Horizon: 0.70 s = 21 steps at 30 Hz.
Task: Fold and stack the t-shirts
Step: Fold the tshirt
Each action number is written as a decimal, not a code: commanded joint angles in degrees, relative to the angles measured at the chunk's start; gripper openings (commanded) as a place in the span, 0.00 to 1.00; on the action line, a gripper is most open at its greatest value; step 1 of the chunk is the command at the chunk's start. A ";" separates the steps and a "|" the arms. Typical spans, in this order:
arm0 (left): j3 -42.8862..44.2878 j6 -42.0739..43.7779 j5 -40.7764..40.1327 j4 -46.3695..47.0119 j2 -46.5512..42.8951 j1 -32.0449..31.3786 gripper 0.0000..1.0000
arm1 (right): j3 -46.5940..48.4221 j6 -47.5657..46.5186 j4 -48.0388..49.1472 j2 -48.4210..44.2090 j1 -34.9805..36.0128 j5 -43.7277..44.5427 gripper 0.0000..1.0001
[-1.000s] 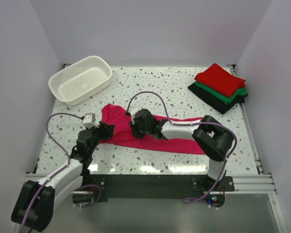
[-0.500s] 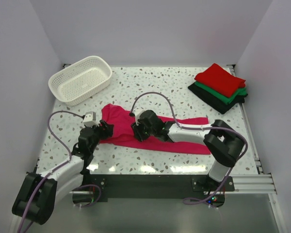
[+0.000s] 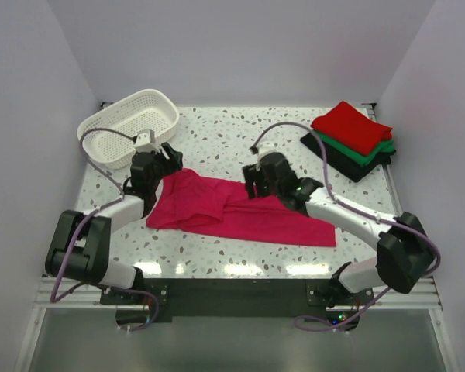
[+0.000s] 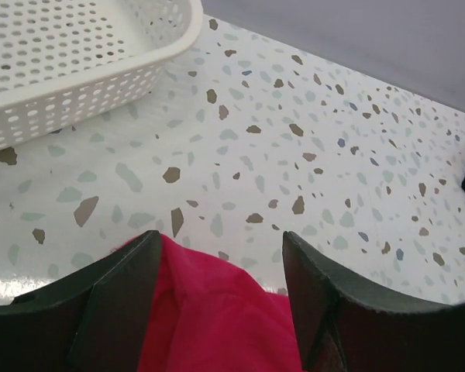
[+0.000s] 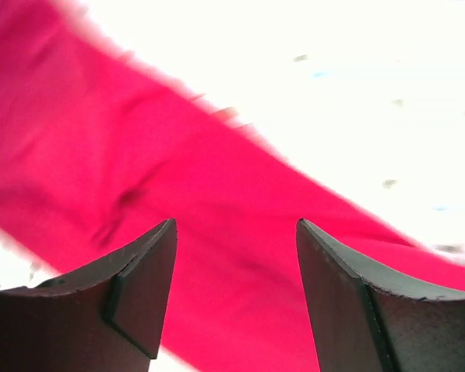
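White-walled cell, speckled table (image 3: 217,128). At the far-left corner of the magenta t-shirt (image 3: 240,221) the left gripper (image 4: 221,242) stood wide open, above the cloth with nothing between its fingers. The right gripper (image 5: 234,232) was likewise open, low over the shirt's far edge. The shirt lay spread near the table's front, well apart from the folded red t-shirt (image 3: 353,124) stacked on the green (image 3: 366,154) and black (image 3: 347,164) ones. Judged light, limp and crease-prone. Best pinched at corners or hems.

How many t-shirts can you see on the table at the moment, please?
4. The magenta t-shirt lies spread in the middle of the table; the red t-shirt, green t-shirt and black t-shirt are stacked, folded, at the far right corner. The stack may hide more.
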 commanded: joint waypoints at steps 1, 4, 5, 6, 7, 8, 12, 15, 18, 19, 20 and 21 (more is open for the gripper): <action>4.88 0.50 4.17 2.19 6.42 3.26 0.68 | -0.92 4.81 -4.32 -5.70 -11.99 2.53 0.66; 8.47 -0.03 9.18 3.33 11.43 4.41 0.65 | -1.63 5.51 -7.13 -7.20 -18.95 4.46 0.70; 9.36 0.06 9.72 3.16 13.62 4.50 0.65 | -1.80 5.86 -7.58 -6.94 -20.80 4.73 0.71; 10.15 0.15 10.24 2.81 14.68 4.50 0.64 | -1.98 5.95 -7.84 -6.68 -22.91 4.03 0.71; 11.72 0.58 10.86 2.37 15.57 4.59 0.64 | -2.42 6.04 -8.11 -6.24 -27.28 2.81 0.71; 12.44 0.76 11.12 1.32 17.14 4.76 0.64 | -2.77 6.56 -7.85 -5.71 -29.50 1.32 0.71; 13.06 0.76 12.44 1.31 19.70 5.90 0.64 | -3.74 7.19 -7.14 -0.89 -37.34 -2.21 0.71; 13.41 0.59 13.32 1.57 21.90 6.34 0.62 | -2.78 7.62 -8.46 1.93 -40.85 -3.26 0.70; 13.76 -0.29 16.04 2.80 23.83 6.87 0.59 | -2.25 7.62 -9.16 4.22 -42.35 -2.83 0.70; 13.85 -0.73 17.18 3.15 24.62 7.05 0.59 | -2.33 7.62 -9.16 5.09 -42.70 -2.83 0.70; 14.02 -0.82 17.71 3.76 24.98 7.31 0.59 | -2.16 7.80 -9.34 5.45 -43.14 -3.00 0.70; 14.11 -1.08 18.24 3.94 25.33 7.40 0.58 | -2.16 7.80 -9.51 5.89 -43.67 -3.09 0.70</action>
